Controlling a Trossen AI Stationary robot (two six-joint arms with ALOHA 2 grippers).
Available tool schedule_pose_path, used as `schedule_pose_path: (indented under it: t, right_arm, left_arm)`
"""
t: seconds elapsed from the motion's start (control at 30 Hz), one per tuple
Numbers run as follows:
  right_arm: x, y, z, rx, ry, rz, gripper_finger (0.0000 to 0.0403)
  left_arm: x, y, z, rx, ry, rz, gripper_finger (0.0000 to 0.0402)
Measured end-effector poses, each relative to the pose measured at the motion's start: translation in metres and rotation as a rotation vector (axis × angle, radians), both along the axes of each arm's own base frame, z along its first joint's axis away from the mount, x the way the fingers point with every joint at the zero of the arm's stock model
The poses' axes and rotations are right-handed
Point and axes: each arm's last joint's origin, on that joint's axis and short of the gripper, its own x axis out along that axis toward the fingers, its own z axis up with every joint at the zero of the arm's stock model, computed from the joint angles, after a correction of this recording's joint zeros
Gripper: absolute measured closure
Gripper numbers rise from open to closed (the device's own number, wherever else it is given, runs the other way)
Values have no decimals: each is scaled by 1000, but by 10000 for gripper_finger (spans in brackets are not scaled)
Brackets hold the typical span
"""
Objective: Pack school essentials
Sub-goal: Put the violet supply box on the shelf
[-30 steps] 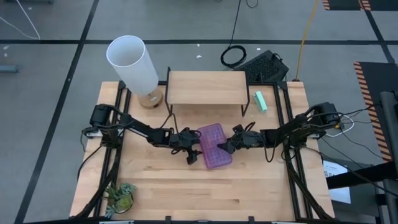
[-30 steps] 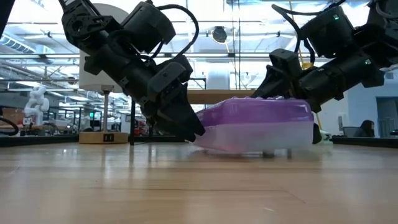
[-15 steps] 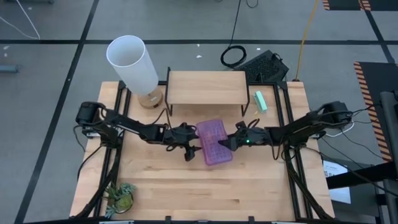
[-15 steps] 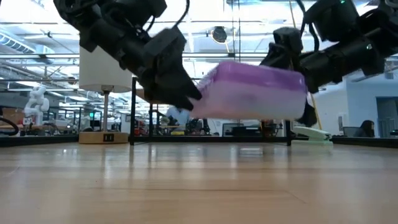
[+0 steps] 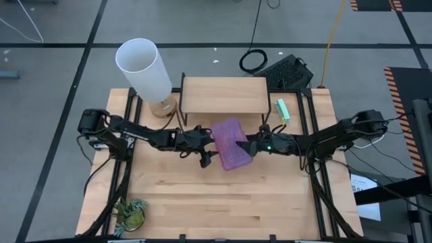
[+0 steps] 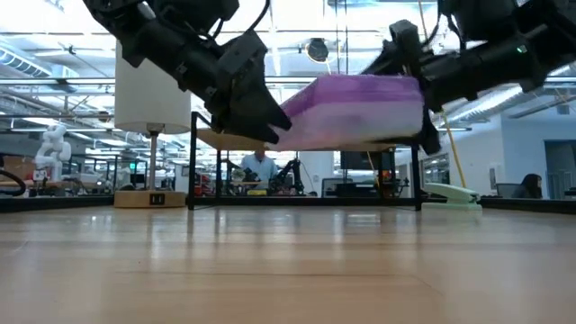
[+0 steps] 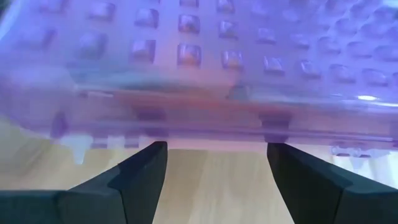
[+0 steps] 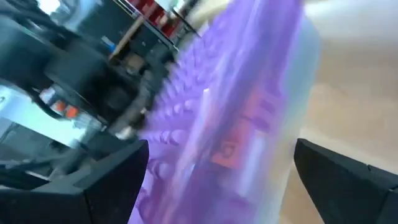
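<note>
1. Clearly the purple translucent case (image 5: 228, 143) is off the table (image 5: 202, 202); in the low view it hangs level in the air (image 6: 355, 112) with open space beneath it, in front of the wooden shelf (image 5: 225, 94).
2. Left gripper (image 5: 206, 145) is at the case's left edge and right gripper (image 5: 244, 144) at its right edge — each touches its side of the case; the case is carried between the two arms.
3. From the left wrist view the fingers (image 7: 140, 174) stand fairly wide apart with the case's studded wall (image 7: 205, 74) just beyond them; whether they pinch it cannot be told.
4. From the right wrist view the fingers (image 8: 99, 180) are spread wide on either side of the case (image 8: 242, 118); something reddish-orange shows faintly through the wall, too blurred to name — the contents cannot otherwise be made out.
5. Elsewhere: a white cylinder (image 5: 143, 67) on a wooden base stands at the far left corner; a mint-green block (image 5: 283, 109) lies right of the shelf; a green potted plant (image 5: 131, 212) sits at the near left corner.
</note>
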Motion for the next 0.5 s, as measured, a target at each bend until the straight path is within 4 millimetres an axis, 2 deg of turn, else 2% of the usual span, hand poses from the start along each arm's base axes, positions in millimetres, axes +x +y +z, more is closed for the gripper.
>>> schedule_pose_path:
  t: [0.1, 0.2, 0.43, 0.5]
  right_arm:
    - [11, -1, 18, -2, -68, 39, 17]
    - [17, -2, 30, -8, -101, 102, 17]
    - [20, -12, 28, -20, -45, 31, 17]
    - [18, -15, 24, -13, -27, 15, 17]
  left_arm:
    - [4, 3, 3, 33, 25, -12, 119]
    - [12, 8, 24, 75, -14, -8, 119]
    - [18, 16, 38, 93, 48, 8, 119]
    - [17, 19, 36, 92, 61, 16, 119]
